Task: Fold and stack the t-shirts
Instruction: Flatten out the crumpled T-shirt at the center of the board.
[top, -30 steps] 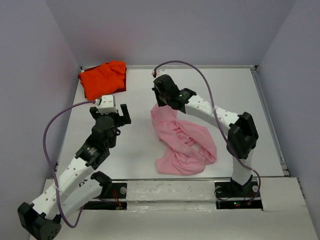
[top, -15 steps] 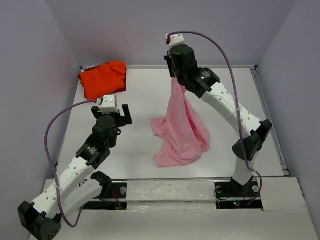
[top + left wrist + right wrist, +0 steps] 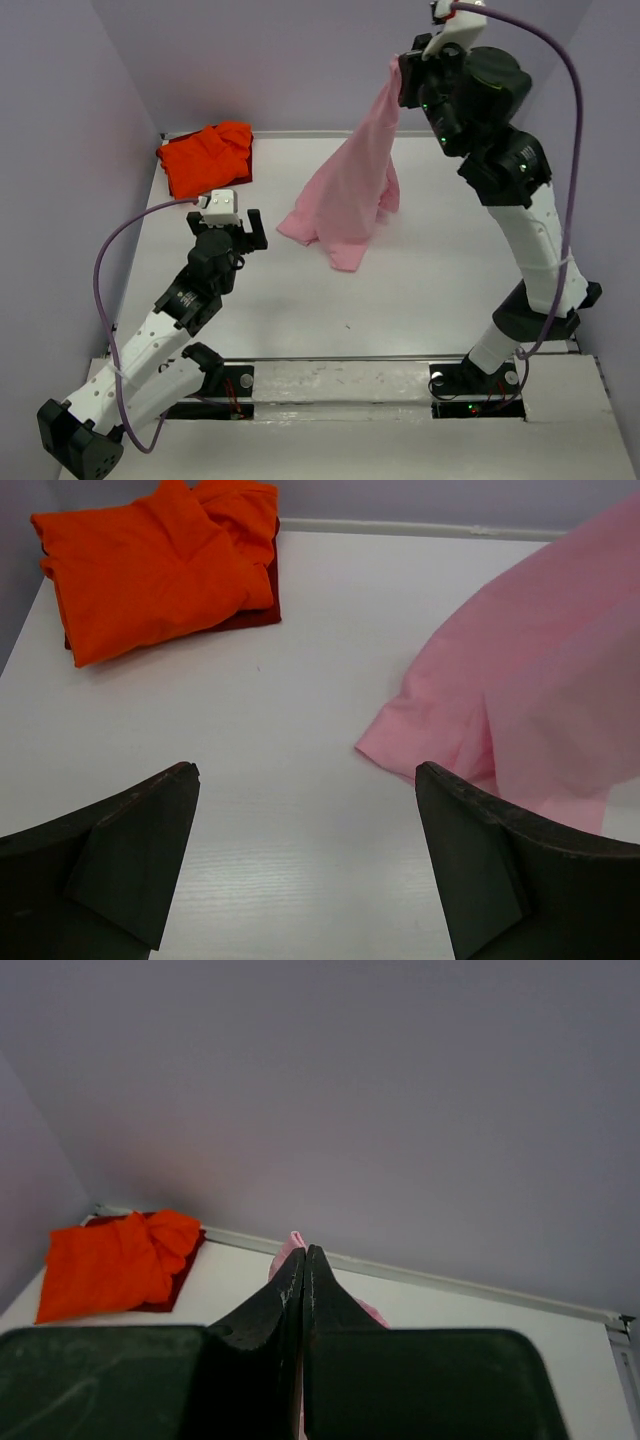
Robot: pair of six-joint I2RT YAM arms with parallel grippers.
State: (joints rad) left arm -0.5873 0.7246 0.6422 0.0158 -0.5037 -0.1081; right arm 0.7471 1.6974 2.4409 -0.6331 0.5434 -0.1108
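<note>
My right gripper (image 3: 402, 78) is raised high near the back wall and is shut on the light pink t-shirt (image 3: 352, 190), which hangs from it with its lower end still on the table. In the right wrist view the fingers (image 3: 305, 1260) are pressed together with a pink fold (image 3: 287, 1252) at their tip. The orange-red t-shirt (image 3: 205, 156) lies folded at the table's back left corner; it also shows in the left wrist view (image 3: 155, 565). My left gripper (image 3: 245, 232) is open and empty, low over the table left of the pink hem (image 3: 520, 720).
The white table (image 3: 400, 300) is walled in by purple-grey panels on three sides, with a raised rim (image 3: 540, 230) along its right edge. A purple cable (image 3: 105, 270) loops off the left arm.
My right gripper has risen high and moved back and right with the pink t-shirt, pulling it off the table until it hangs. The left arm has barely moved.
</note>
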